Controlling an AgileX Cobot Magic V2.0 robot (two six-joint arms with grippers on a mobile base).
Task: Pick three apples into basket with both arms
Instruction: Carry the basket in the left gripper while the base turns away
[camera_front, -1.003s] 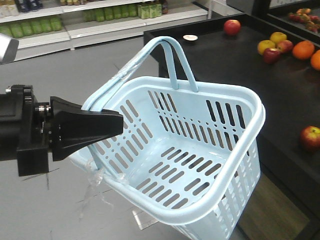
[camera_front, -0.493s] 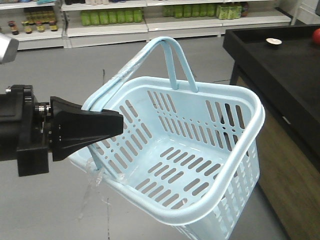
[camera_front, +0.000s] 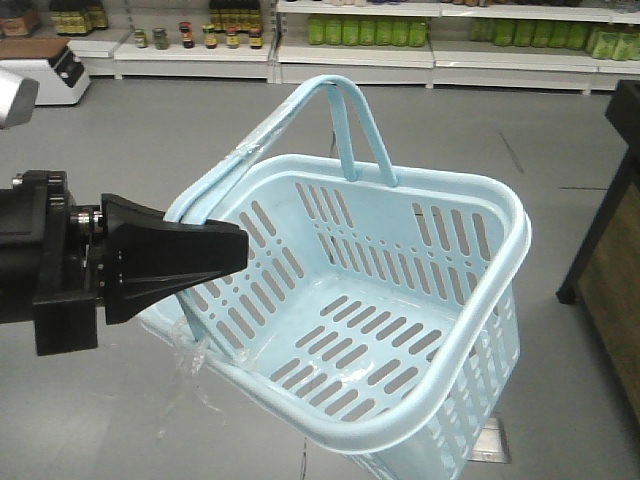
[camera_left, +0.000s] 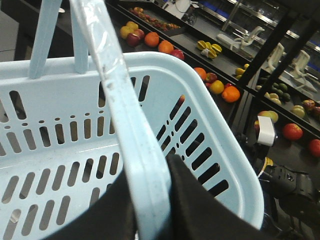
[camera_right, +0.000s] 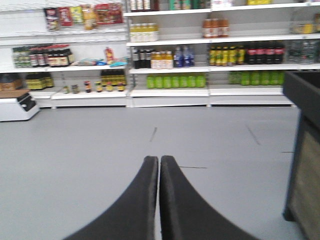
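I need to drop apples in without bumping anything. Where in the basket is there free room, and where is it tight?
The floor of the pale aqua-blue slotted plastic basket is bare, bordered by its four walls. It is tight at the left corner, where the black wedge-shaped left gripper is shut on a hoop handle slanting overhead.

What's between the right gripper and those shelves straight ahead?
Only bare grey floor, seen in the right wrist view. The right gripper is shut and empty, aimed at the shelves; a dark stand sits off to the side.
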